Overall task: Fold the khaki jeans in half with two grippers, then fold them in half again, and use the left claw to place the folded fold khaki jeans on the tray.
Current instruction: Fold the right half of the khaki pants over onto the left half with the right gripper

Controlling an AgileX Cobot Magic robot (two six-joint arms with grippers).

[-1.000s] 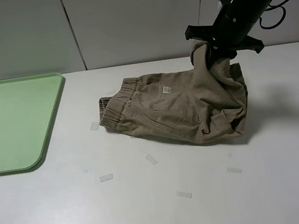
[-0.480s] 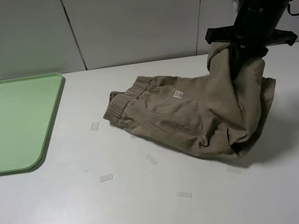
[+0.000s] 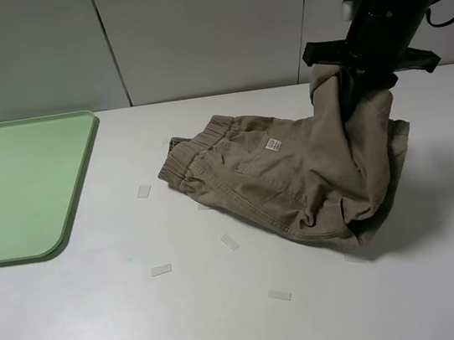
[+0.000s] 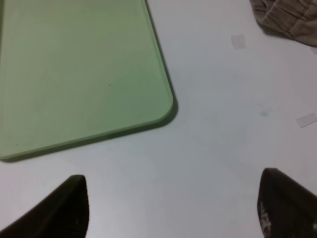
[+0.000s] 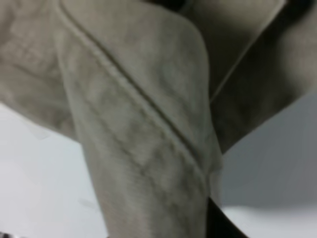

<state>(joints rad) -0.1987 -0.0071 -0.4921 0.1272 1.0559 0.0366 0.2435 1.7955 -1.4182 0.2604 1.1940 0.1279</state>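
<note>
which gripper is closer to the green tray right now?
Left. The left gripper hangs open over the white table just off a rounded corner of the flat pale green plastic tray. The right gripper is far across the table, shut on the khaki cotton shorts.

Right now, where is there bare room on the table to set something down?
The tray is bare. Free table between tray and khaki jeans and along the front, save small tape bits. Crowded back right, where the right gripper holds the jeans up.
</note>
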